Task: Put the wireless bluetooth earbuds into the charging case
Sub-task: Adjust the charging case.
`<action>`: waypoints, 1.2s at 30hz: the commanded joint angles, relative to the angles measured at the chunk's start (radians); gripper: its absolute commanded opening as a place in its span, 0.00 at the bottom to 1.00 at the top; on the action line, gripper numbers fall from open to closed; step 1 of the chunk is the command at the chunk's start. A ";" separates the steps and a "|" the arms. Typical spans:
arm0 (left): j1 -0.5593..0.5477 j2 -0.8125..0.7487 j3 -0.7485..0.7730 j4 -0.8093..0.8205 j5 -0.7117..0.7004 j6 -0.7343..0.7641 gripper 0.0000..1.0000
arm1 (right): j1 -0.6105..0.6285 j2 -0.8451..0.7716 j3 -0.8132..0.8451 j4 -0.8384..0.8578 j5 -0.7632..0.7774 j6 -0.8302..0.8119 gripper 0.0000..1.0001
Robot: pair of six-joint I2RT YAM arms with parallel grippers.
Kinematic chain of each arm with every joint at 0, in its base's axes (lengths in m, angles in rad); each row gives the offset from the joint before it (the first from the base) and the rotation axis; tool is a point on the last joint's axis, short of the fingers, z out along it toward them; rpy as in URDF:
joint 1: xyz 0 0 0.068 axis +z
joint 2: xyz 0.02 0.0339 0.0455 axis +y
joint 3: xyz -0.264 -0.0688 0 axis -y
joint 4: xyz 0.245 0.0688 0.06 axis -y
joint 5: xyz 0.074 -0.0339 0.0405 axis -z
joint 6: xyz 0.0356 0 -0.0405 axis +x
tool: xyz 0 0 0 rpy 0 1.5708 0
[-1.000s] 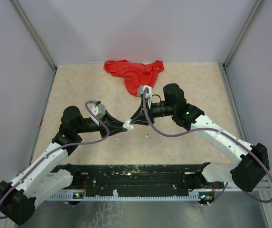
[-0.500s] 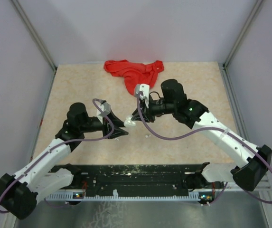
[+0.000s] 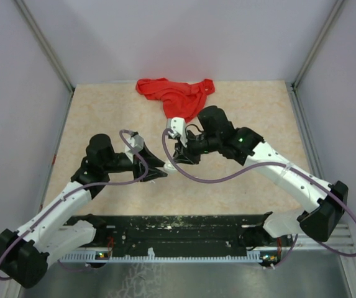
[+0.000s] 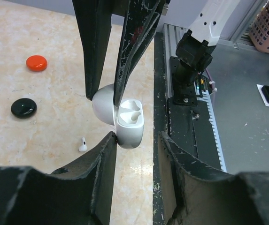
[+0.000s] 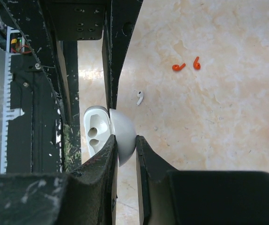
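A white charging case (image 4: 127, 117) hangs open above the table, its two sockets showing with nothing in them. My right gripper (image 5: 126, 138) is shut on the case's domed lid (image 5: 124, 133), reaching in from the top of the left wrist view. The left gripper (image 4: 136, 137) is open; its left fingertip (image 4: 110, 140) touches the case base, the other stands apart. Two white earbuds lie on the table beside the case, one in each wrist view (image 5: 140, 97). Two red earbuds (image 5: 178, 67) lie farther out. In the top view both grippers meet mid-table around the case (image 3: 167, 165).
A red round case (image 4: 36, 63) and a black round case (image 4: 23, 108) lie on the table to the right. A red cloth (image 3: 174, 94) is bunched at the table's far edge. The black rail (image 3: 178, 226) with the arm bases runs along the near edge.
The left gripper has opened, one fingertip still touching the case base. The right gripper has turned with the case lid in its jaws.
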 commanded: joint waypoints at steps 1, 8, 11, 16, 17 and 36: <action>-0.001 -0.026 0.009 0.028 0.004 0.013 0.43 | 0.012 -0.002 0.070 0.003 0.020 -0.018 0.03; 0.000 -0.019 0.009 0.032 0.000 0.008 0.41 | 0.016 0.008 0.081 0.001 0.027 -0.010 0.03; 0.000 -0.018 0.009 0.032 0.002 0.006 0.41 | 0.022 0.014 0.086 0.000 0.030 -0.010 0.03; -0.001 -0.015 0.009 0.034 0.002 0.004 0.40 | 0.029 0.019 0.090 0.003 0.035 -0.007 0.03; -0.001 -0.014 0.009 0.033 0.002 0.003 0.40 | 0.032 0.019 0.091 0.004 0.035 -0.007 0.03; -0.002 -0.087 -0.016 -0.141 -0.261 0.285 0.01 | 0.040 -0.106 0.014 0.112 0.131 0.168 0.54</action>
